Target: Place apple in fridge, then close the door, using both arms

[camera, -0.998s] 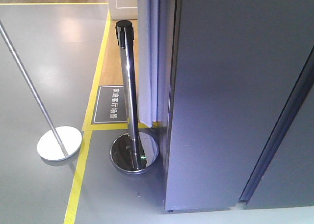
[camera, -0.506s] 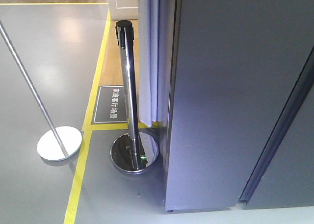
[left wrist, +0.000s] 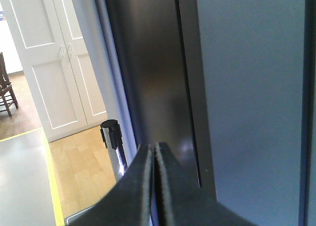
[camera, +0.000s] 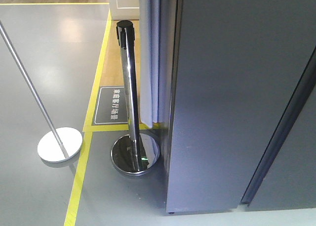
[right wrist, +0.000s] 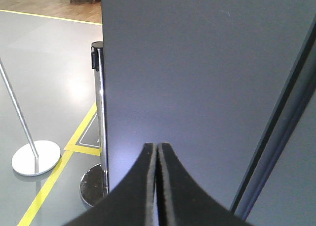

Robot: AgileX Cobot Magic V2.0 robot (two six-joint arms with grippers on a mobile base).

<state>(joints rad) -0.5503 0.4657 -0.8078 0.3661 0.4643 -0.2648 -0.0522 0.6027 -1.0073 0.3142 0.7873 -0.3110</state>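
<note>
You stand on a smooth grey floor [camera: 44, 48] with yellow tape lines [camera: 79, 176], and a strip of light wood floor [left wrist: 84, 171] runs toward white panelled doors [left wrist: 54, 63] in the back. A chrome barrier post [camera: 129, 87] with a black cap rises from its round mirror base just beside the fridge [camera: 237, 97], and a second thin pole [camera: 29, 87] leans up from a white round base further left. The fridge is tall and dark grey, its long axis upright, and its flat front faces you. The door [camera: 222, 112] appears nearly closed; a narrow dark seam shows along its left edge in the front view. The apple is not visible in any view. Your left gripper [left wrist: 154, 152] has its black fingers pressed together with nothing between, pointing at the edge of the door. Your right gripper [right wrist: 156, 152] is also closed and empty, pointing at the door face.
</note>
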